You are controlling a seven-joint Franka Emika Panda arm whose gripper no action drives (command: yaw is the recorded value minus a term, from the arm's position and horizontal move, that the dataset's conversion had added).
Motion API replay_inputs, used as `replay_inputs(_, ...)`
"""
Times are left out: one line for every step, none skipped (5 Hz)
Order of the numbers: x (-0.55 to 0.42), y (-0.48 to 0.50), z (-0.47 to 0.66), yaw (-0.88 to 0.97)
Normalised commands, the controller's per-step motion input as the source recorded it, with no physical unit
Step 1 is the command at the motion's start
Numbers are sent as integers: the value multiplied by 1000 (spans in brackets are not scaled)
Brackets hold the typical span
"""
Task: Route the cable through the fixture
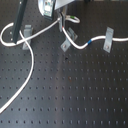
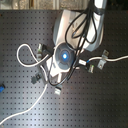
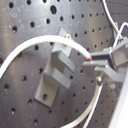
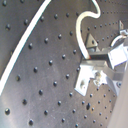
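Observation:
The white cable (image 1: 31, 65) runs from the front left of the first exterior view, loops at the far left, crosses to my gripper (image 1: 62, 26), then dips and runs right past its blue band (image 1: 89, 42). My gripper is shut on the cable just above one grey fixture clip (image 1: 65, 46) (image 1: 72, 34). In the first wrist view the cable (image 3: 45, 42) arcs over a grey clip (image 3: 54, 72) into my fingers (image 3: 102, 59). In the second wrist view the cable (image 4: 83, 30) drops to a clip (image 4: 85, 77) beside a finger (image 4: 116, 54). In the second exterior view the arm hides the gripper.
More grey clips stand on the black perforated board (image 1: 75, 95): one at the first exterior view's left (image 1: 26, 33) (image 1: 26, 44) and one at its right (image 1: 107, 40). A small blue object (image 2: 1, 90) lies at the second exterior view's left edge.

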Motion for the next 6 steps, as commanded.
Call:
replay_inputs(-315,-186,-153,0)
replay_inputs(-216,-238,-98,0)
replay_inputs(-90,-214,-142,0)
replay_inputs(-76,-180,-151,0)
replay_inputs(-45,-142,-167,0)
replay_inputs(-105,-249,-119,0)
